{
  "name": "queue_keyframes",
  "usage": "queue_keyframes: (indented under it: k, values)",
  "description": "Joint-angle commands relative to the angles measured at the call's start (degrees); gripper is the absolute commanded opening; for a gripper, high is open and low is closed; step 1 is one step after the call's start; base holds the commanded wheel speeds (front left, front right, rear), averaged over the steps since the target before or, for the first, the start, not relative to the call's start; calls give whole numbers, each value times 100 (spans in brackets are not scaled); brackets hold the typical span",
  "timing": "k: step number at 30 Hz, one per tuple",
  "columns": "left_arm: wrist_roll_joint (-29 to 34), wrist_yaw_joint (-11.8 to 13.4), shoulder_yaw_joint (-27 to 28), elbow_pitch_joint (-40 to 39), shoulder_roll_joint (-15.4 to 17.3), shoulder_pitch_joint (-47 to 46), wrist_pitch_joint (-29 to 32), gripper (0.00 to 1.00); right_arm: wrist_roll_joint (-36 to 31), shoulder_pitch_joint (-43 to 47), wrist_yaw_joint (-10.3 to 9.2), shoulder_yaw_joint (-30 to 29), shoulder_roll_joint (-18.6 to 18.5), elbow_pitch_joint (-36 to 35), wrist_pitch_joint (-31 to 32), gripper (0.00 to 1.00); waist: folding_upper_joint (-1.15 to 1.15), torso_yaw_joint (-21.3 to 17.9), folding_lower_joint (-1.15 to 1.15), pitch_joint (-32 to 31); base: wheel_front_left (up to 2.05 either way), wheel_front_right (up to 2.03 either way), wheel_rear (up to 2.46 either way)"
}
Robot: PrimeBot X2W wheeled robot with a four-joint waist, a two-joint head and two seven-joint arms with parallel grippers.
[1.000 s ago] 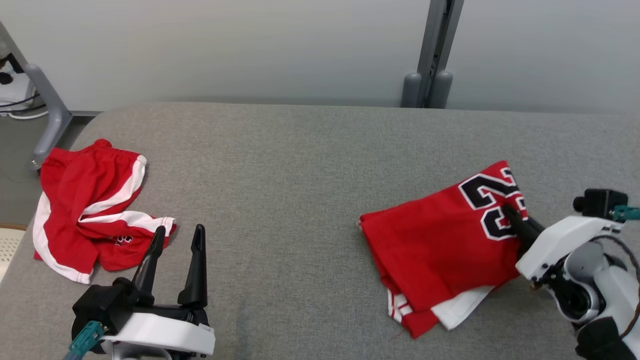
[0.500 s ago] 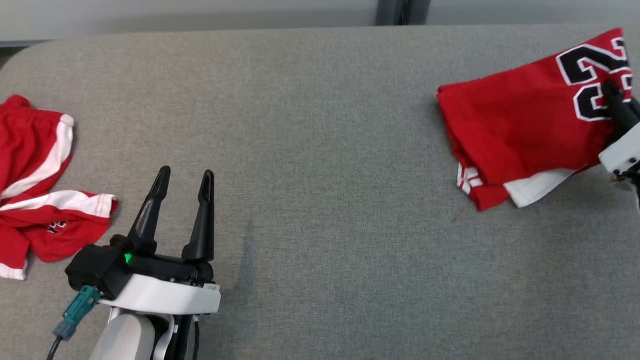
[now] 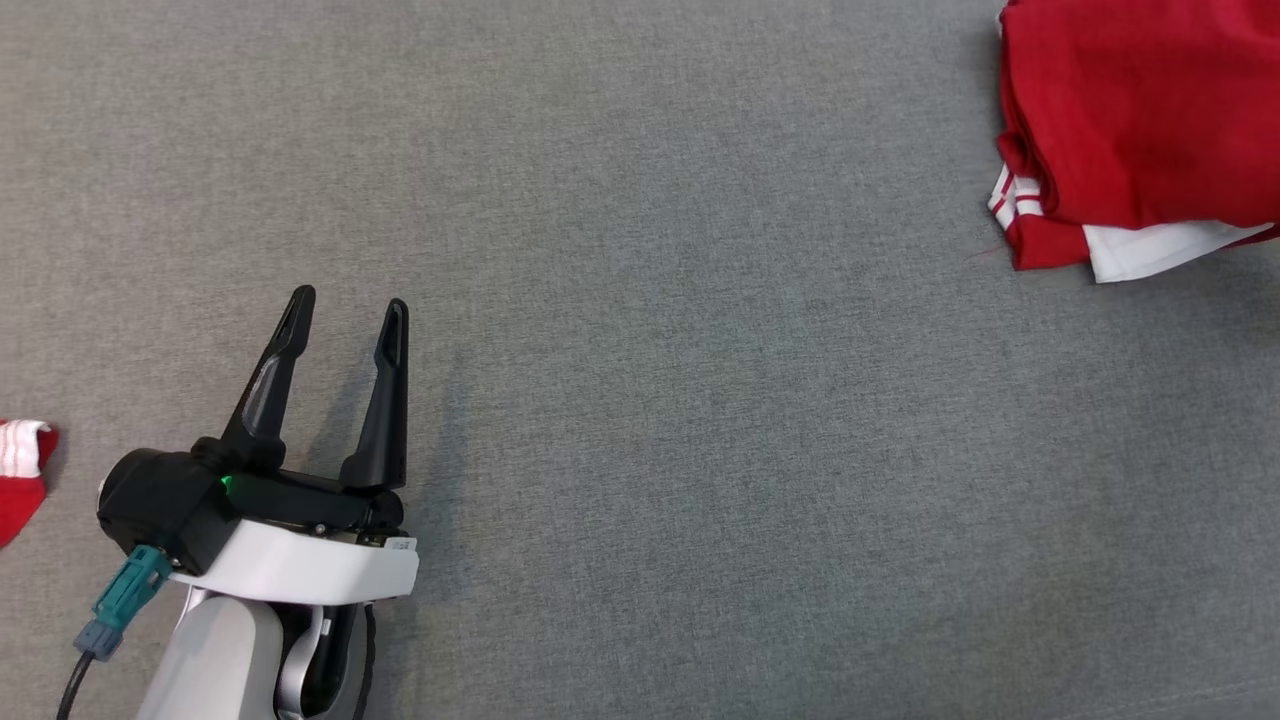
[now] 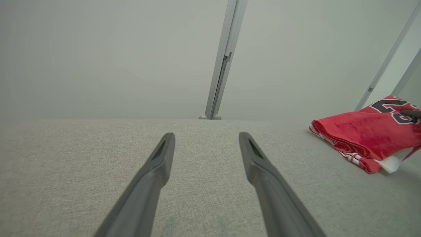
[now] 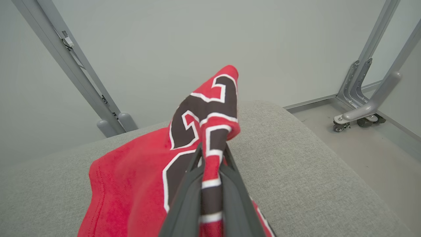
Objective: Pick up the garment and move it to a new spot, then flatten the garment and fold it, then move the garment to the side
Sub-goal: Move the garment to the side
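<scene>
The garment (image 3: 1130, 130), a folded red jersey with white trim and black numbers, lies on the grey padded table at the head view's upper right. In the right wrist view my right gripper (image 5: 212, 151) is shut on the garment (image 5: 131, 184), pinching a fold of its numbered cloth between the two fingers. The left wrist view has the garment (image 4: 361, 138) far off at the right. My left gripper (image 3: 345, 310) stands open at the lower left of the head view, resting low over bare table, with nothing between its fingers (image 4: 158, 164).
A corner of another red and white piece of clothing (image 3: 20, 475) peeks in at the head view's left edge. Behind the table (image 3: 650, 400) a grey frame post (image 4: 223, 65) stands against the pale wall. A wheeled frame leg (image 5: 361, 112) is on the floor beyond the table's right end.
The head camera has tilted down and swung, so the wall, most of the clothing at the left and my right gripper slid out of the picture. The grip on the garment is unchanged.
</scene>
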Motion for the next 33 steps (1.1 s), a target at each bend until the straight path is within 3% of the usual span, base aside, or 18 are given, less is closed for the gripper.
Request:
queue_keyframes:
  k: [1,10,11,12,13,20,28,33]
  values:
    - [37,-32,41,-36,54,-143,-8,100,-115,-143,1,-19,12,125,-96,0,0,-114,0,120,0,0,0]
    - [103,-84,1,-34,113,-267,-8,100,-1044,-880,1,-139,54,1301,-658,0,0,-193,0,339,0,0,0]
    - [100,-87,-5,-21,119,-271,-8,100,-1149,-945,1,-176,63,1400,-725,17,0,-182,0,350,0,0,0]
    - [94,-96,-14,-6,121,-277,-8,100,-1270,-1013,1,-247,12,1470,-798,83,0,-163,0,360,0,0,0]
    - [96,-103,-34,13,108,-290,-8,100,-1404,-1065,0,-337,-44,1531,-847,100,0,-139,0,363,0,0,0]
    - [48,-114,10,100,69,-327,-8,100,-2330,-861,1,-1142,-87,983,-887,100,0,-50,0,259,0,0,0]
    - [47,-124,113,243,-107,-36,-8,100,-3502,151,1,-2179,659,-538,-890,100,0,-70,0,-438,0,0,0]
    - [62,-93,289,285,-198,243,-8,100,-3427,878,1,-1919,1088,-1407,-889,100,0,-61,0,-1062,0,0,0]
